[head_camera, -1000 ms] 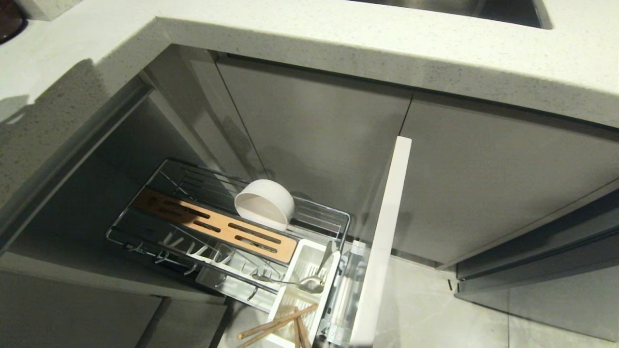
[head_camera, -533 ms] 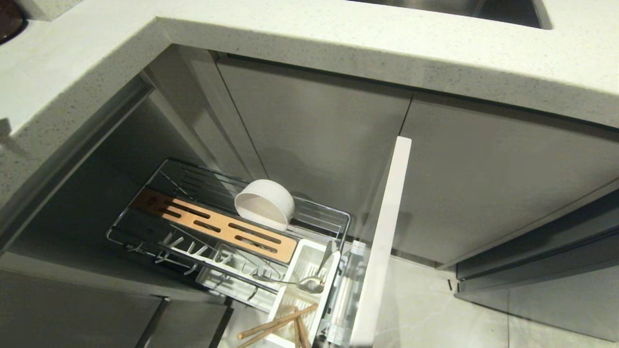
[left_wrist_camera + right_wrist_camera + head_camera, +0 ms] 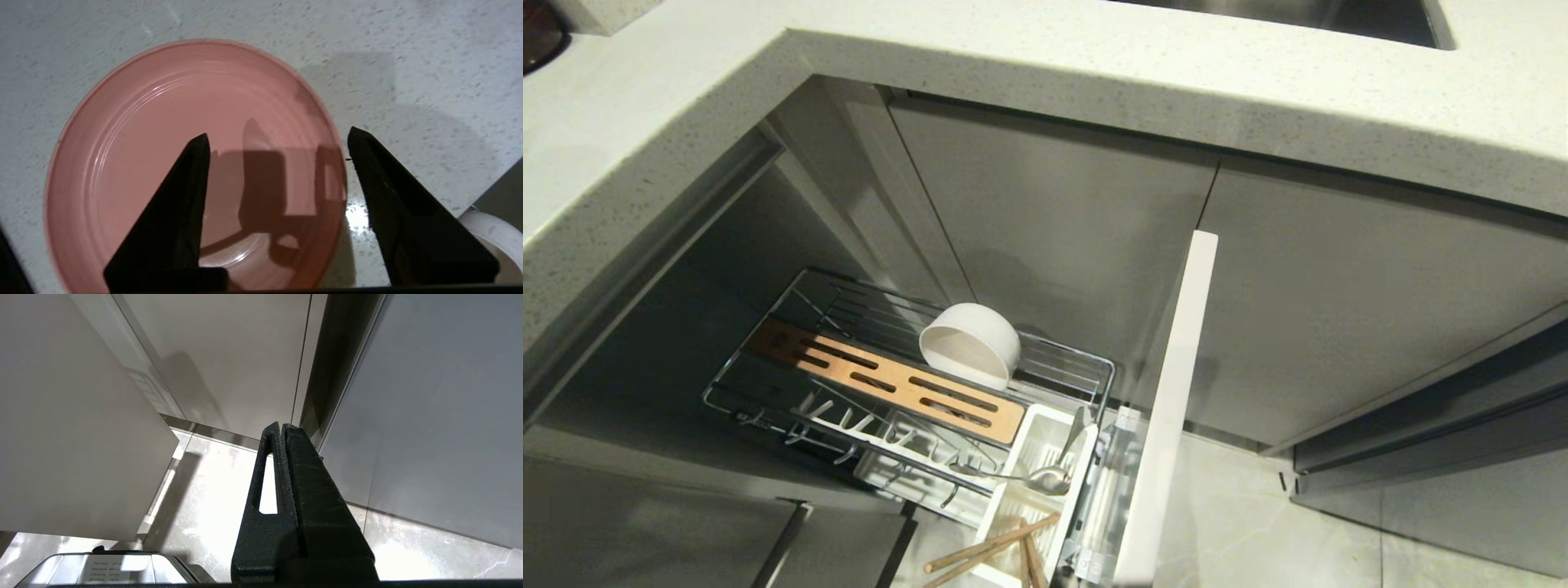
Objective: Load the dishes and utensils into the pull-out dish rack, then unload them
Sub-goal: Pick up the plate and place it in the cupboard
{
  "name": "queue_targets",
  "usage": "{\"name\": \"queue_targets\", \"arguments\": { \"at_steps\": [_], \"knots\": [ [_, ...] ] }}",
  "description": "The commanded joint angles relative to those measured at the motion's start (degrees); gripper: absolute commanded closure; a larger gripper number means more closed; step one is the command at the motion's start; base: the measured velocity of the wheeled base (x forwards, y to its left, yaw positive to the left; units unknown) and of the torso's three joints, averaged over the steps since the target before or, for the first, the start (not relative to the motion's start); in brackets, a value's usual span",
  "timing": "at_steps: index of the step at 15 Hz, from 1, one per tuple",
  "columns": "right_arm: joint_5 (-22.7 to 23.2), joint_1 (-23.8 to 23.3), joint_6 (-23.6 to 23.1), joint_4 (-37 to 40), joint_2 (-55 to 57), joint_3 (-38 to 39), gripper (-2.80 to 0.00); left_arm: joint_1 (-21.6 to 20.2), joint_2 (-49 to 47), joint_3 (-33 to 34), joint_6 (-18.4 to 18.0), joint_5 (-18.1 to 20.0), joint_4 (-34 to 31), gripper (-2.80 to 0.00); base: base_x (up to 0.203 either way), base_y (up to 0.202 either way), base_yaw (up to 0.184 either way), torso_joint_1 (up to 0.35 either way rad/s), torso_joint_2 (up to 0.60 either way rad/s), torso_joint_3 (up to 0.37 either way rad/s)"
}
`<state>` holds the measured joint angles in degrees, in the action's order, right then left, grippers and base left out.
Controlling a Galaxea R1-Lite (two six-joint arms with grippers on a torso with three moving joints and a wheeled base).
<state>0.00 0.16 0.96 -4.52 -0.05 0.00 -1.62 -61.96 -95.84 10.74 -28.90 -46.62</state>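
Observation:
The pale-pink plate (image 3: 163, 122) lies flat on the speckled countertop (image 3: 408, 61). My left gripper (image 3: 278, 134) hangs open just above it, one finger over the plate, the other over the counter beside the rim, holding nothing. The pull-out dish rack (image 3: 768, 418) stands drawn out below the counter. The off-white bowl (image 3: 970, 343) leans on its side behind the wooden strip (image 3: 890, 380). The silver spoon (image 3: 1021, 478) and the wooden chopsticks (image 3: 988, 551) lie in the white caddy (image 3: 1033, 445). My right gripper (image 3: 282, 426) is shut and parked low, facing the cabinet doors.
The pale drawer front (image 3: 1172, 392) stands on edge to the right of the rack. The countertop (image 3: 1094, 65) overhangs the cabinets, with the steel sink (image 3: 1298, 12) at the far edge. Neither arm shows in the head view. Grey floor tiles (image 3: 1258, 523) lie to the right.
A dark shadow on the countertop at the left has shrunk away and is gone. Bowl, spoon and chopsticks in the rack have not moved.

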Motion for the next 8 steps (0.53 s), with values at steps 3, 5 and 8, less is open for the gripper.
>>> {"name": "queue_targets", "arguments": {
  "at_steps": [3, 5, 8],
  "knots": [
    [0.00, 0.02, 0.00, -0.05, 0.05, 1.53, 0.00, -1.10, -2.62, 0.28, 0.28, 0.07, -2.16, -2.80, 0.000, 0.000, 0.000, 0.000, 0.00, 0.000],
    [0.00, 0.02, 0.00, -0.05, 0.05, 1.54, 0.00, -1.13, -4.36, 0.95, 0.44, 0.22, -2.16, -2.80, 0.000, 0.000, 0.000, 0.000, 0.00, 0.000],
    [0.00, 0.02, 0.00, -0.05, 0.05, 1.49, 0.00, -1.10, -5.78, 1.79, 0.86, 0.42, -2.25, -2.80, 0.000, 0.000, 0.000, 0.000, 0.00, 0.000]
  ]
}}
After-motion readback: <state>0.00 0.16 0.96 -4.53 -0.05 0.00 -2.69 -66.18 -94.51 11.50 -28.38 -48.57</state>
